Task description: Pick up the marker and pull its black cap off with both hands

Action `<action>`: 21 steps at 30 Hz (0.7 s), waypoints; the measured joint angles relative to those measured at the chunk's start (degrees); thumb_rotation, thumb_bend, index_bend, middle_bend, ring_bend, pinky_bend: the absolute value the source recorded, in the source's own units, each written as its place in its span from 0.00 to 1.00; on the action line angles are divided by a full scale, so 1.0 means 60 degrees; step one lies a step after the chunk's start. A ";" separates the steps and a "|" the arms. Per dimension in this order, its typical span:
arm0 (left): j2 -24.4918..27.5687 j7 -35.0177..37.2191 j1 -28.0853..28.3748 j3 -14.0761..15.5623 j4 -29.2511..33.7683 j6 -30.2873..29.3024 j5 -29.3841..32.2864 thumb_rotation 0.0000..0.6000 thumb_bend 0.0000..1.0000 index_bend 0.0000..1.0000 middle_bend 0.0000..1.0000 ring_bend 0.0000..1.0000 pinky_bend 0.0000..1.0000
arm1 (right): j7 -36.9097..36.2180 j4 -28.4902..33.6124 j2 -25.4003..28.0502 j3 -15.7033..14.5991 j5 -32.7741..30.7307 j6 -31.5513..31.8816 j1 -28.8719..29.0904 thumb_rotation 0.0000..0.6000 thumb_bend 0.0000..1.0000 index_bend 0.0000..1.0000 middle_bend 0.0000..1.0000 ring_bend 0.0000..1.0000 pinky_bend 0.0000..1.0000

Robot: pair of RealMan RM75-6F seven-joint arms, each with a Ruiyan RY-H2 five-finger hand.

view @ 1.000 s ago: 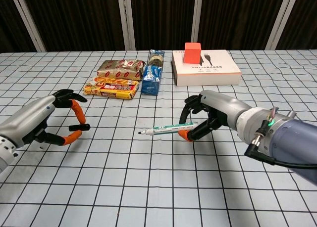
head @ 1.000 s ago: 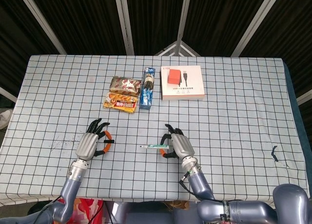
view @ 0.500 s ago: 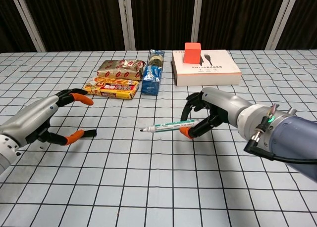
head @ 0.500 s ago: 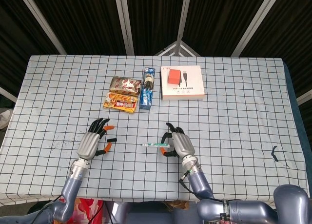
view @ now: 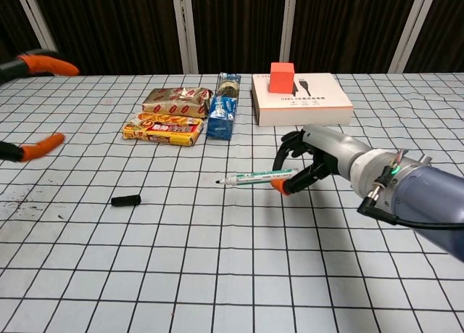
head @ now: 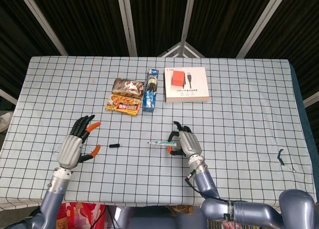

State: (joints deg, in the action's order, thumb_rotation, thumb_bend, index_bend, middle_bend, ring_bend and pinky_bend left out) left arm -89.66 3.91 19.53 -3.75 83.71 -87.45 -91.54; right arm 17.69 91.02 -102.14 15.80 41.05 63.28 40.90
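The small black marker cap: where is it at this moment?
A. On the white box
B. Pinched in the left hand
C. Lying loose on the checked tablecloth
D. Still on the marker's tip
C: the small black marker cap lies alone on the checked tablecloth, apart from the open left hand.
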 measured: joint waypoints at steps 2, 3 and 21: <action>0.0533 -0.0193 -0.0178 -0.0011 0.0482 -0.0241 -0.0019 1.00 0.46 0.18 0.02 0.00 0.00 | -0.0035 -0.0135 -0.0017 0.0020 0.0009 -0.0109 0.0002 1.00 0.54 0.72 0.07 0.14 0.04; 0.0831 -0.0267 -0.0298 -0.0021 0.0710 -0.0367 -0.0014 1.00 0.45 0.18 0.02 0.00 0.00 | -0.0043 -0.0214 -0.0026 0.0036 0.0014 -0.0154 0.0008 1.00 0.54 0.72 0.07 0.14 0.04; 0.1731 0.0089 -0.0768 -0.0222 0.0862 -0.0631 0.0148 1.00 0.39 0.17 0.01 0.00 0.00 | 0.1370 0.0293 0.0132 0.0203 -0.0651 0.0236 0.0298 1.00 0.00 0.11 0.06 0.10 0.02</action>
State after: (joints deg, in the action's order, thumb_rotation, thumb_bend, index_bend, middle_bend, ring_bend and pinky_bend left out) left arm -79.27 4.44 14.93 -5.08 88.88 -91.24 -90.65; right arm 25.91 92.78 -101.35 17.02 37.15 64.70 42.69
